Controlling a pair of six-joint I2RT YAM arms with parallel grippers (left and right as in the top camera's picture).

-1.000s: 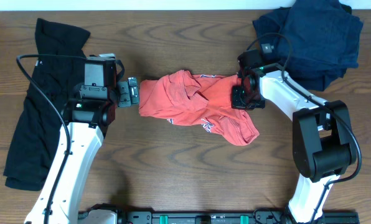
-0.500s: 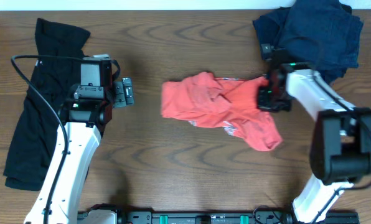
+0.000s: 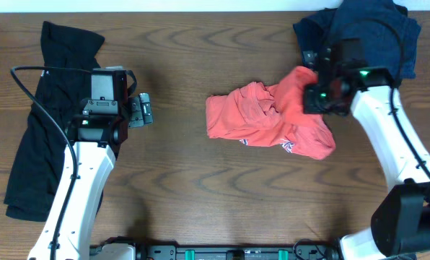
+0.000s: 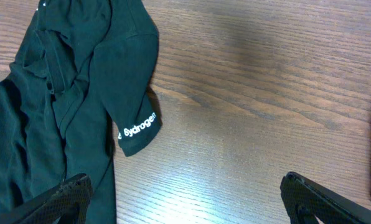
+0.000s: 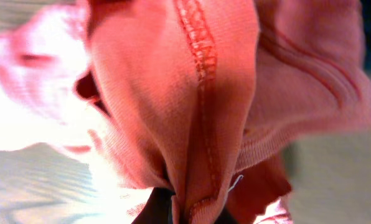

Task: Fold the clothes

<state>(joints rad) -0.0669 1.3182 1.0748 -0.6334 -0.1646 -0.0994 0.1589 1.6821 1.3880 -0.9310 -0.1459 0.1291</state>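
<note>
A crumpled red shirt point(image 3: 269, 119) lies right of the table's middle. My right gripper point(image 3: 317, 97) is shut on its upper right edge and lifts that part off the table. The right wrist view is filled with the pinched red fabric and its seam point(image 5: 201, 93). My left gripper point(image 3: 144, 109) is open and empty, well left of the red shirt, over bare wood. In the left wrist view its fingers point(image 4: 185, 199) are spread wide beside a black shirt point(image 4: 55, 112) with white lettering on the sleeve.
The black shirt point(image 3: 45, 115) lies spread along the left side of the table. A pile of dark navy clothes point(image 3: 366, 40) sits at the back right corner, just behind my right gripper. The table's surface is brown wood point(image 3: 200, 202).
My right gripper has dragged the red shirt to the right and raised its right edge toward the navy pile. My left gripper has stayed open and drawn back slightly left.
</note>
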